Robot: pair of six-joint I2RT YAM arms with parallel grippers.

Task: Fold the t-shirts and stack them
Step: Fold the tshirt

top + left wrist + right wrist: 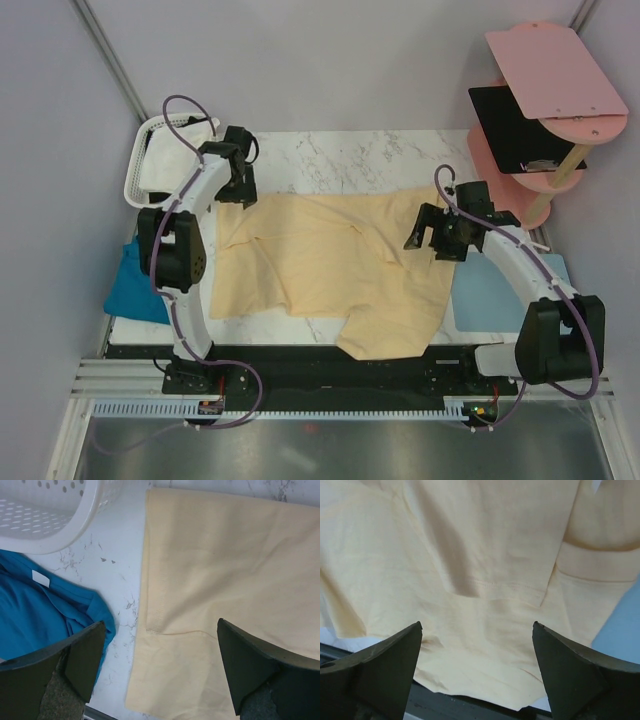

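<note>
You have three pieces of cloth in view, one of each colour. The single pale yellow-cream t-shirt (320,270) lies spread but rumpled across the middle of the marble table (350,160). One flap is folded over near its centre, and its near corner hangs over the table's front edge onto the black rail. Its right side reaches the one light-blue mat (495,295). The one teal t-shirt (135,285) sits crumpled at the table's left edge, apart from the yellow shirt with a strip of bare marble between them; the left wrist view shows a small white tag on it. One white bundle of cloth (165,165) lies in the single white slotted basket (130,185) at the far left corner; you cannot tell from here whether it is a shirt.

Your two grippers are both spread wide and hold nothing. The left gripper (161,630) hangs above the yellow shirt's left hemmed edge, near the basket. The right gripper (477,630) hangs above the shirt's right half, over a folded-over hem. One pink shelf stand (545,70) rises at the far right corner.
</note>
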